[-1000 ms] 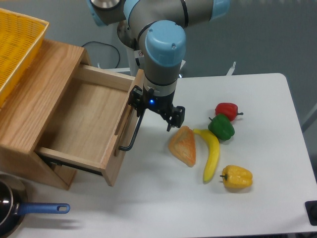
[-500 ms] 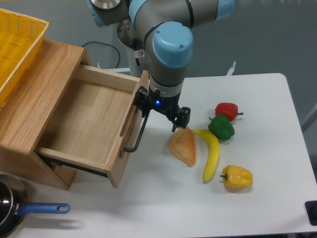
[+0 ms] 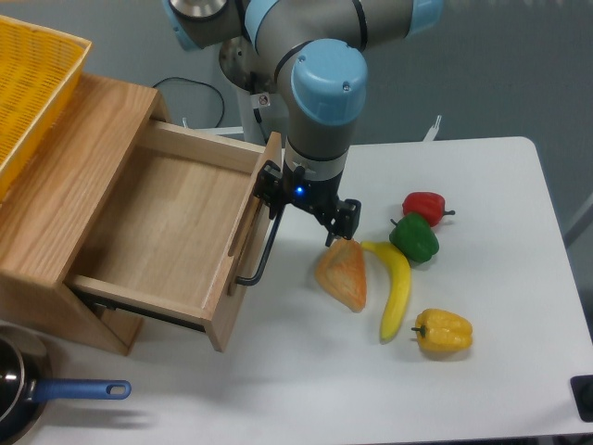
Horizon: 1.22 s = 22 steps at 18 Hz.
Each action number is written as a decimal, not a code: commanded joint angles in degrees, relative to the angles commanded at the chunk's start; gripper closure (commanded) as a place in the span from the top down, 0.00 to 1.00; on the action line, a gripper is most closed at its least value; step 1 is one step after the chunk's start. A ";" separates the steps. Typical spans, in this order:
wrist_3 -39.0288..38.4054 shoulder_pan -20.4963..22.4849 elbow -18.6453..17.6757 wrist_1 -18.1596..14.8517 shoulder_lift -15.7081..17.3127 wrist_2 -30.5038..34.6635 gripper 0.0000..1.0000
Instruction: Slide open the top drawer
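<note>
Top drawer [image 3: 162,222] stands well out of the cabinet [image 3: 69,176], at 9 o'clock of the gripper [image 3: 306,211]. Fingers [image 3: 339,222] splayed, apparently hooking the black handle [image 3: 262,246] to pull.

Top drawer [image 3: 157,222]: pale wood with visible grain, matt; bar handle [image 3: 263,252] of black matt metal. Basket [image 3: 32,83]: yellow plastic mesh. Table [image 3: 500,371]: smooth white surface. Peppers [image 3: 423,206] and banana [image 3: 397,287]: glossy, plastic-looking. Pan [image 3: 14,394]: shiny metal.
</note>
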 joint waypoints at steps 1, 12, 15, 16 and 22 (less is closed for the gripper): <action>-0.09 -0.09 0.00 -0.17 0.00 -0.09 1.00; 0.09 0.96 0.44 -3.77 1.76 -0.88 1.00; 0.18 1.58 0.61 -4.22 2.37 -1.06 1.00; 0.18 2.02 0.88 -4.31 2.37 -1.06 1.00; 9.90 5.35 0.79 -4.31 2.99 -0.88 1.00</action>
